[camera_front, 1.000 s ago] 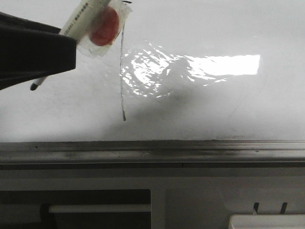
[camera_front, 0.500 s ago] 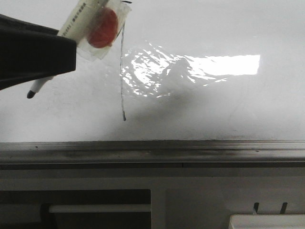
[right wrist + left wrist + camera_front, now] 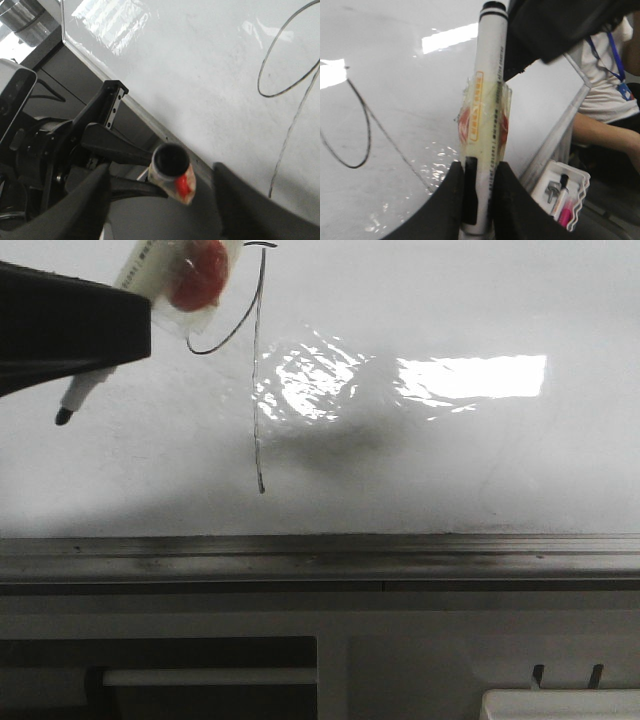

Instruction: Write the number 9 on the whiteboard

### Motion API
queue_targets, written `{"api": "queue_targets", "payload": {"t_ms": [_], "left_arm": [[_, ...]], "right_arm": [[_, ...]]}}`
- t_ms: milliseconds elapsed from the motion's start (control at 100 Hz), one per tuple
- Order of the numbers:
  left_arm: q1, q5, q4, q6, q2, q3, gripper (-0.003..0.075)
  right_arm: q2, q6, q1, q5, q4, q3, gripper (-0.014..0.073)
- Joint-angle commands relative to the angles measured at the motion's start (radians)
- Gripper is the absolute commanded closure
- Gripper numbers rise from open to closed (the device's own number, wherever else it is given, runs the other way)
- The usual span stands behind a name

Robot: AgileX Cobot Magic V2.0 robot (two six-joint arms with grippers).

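Note:
The number 9 [image 3: 257, 390] is a thin black line on the whiteboard [image 3: 450, 470], with an open loop and a long straight tail. It also shows in the left wrist view [image 3: 369, 132] and the right wrist view [image 3: 260, 80]. My left gripper [image 3: 140, 325] is shut on a white marker pen [image 3: 487, 100] wrapped in clear tape with a red patch. The pen's black tip [image 3: 63, 417] sits left of the 9's tail. My right gripper [image 3: 165, 205] is open and empty, and the pen's butt end [image 3: 170, 161] shows beyond it.
A grey metal ledge [image 3: 320, 555] runs along the board's near edge. A white tray [image 3: 562, 192] with pens stands beside the board. A person in a white shirt [image 3: 605, 95] sits past it. Bright glare [image 3: 470, 375] lies right of the 9.
My left gripper and the pen have moved up and slightly left. The 9's loop, hidden behind the taped pen before, now shows. The tip has stayed in view below the gripper.

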Motion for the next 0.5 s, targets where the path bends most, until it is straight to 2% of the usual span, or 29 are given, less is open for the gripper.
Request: {"api": "queue_targets", "payload": {"t_ms": [0,250,400,490], "left_arm": [[0.002,-0.018,-0.152,-0.016,-0.006,-0.027,0.0741],[0.002,0.150,-0.539,-0.015,-0.006,-0.025,0.0741],[0.002,0.153,-0.694,-0.013,-0.006,-0.021,0.0741],[0.002,0.153,-0.711,-0.011,-0.004,-0.021,0.0741]], "right_arm": [[-0.027,-0.019,0.002,-0.064,0.033,-0.034,0.0148],[-0.028,-0.019,0.002,-0.061,0.033,-0.034,0.0174],[-0.028,-0.019,0.002,-0.058,0.035,-0.034,0.0174],[-0.028,-0.019,0.002,-0.060,0.035,-0.034,0.0174]]}}
